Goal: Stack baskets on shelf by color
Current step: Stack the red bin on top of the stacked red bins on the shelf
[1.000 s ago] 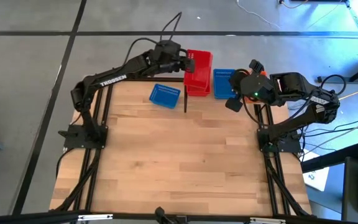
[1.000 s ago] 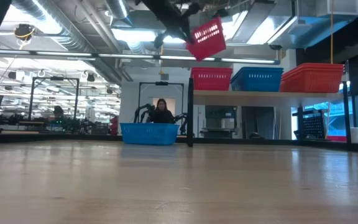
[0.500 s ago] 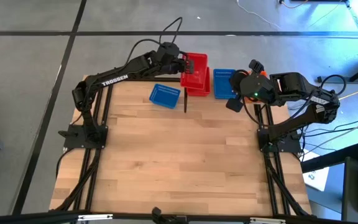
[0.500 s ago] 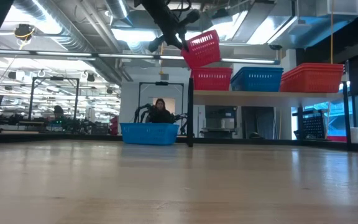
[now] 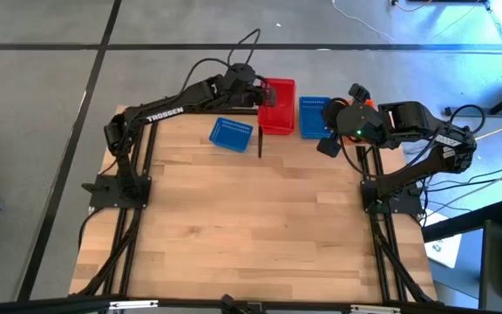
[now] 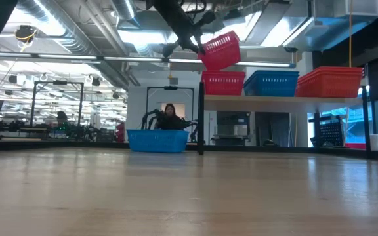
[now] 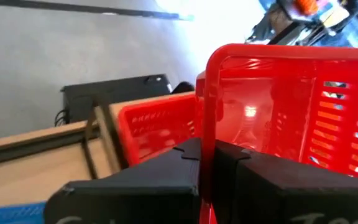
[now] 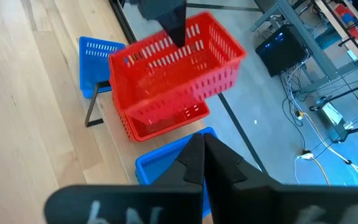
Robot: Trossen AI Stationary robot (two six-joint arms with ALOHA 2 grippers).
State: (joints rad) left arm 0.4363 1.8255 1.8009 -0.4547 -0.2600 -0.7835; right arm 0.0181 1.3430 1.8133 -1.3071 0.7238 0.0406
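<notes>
Red basket hangs tilted in the air right above the red basket already on the shelf, left end effector clamped on its rim, so the step in hand looks like stacking red on red. Next move: level it, line it up, lower it in. Right end effector waits over the blue basket, fingers together, empty.

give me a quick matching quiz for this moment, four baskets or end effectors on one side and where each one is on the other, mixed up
Column 1
1. tilted red plastic lattice basket
2. level red plastic lattice basket
3. blue plastic lattice basket left of the black post
4. right end effector

Column 2
A. on the tabletop
B. held in the air by the left end effector
C. on the pale wooden shelf
D. over the shelf's blue basket

Pairs: 1-B, 2-C, 3-A, 4-D
</notes>
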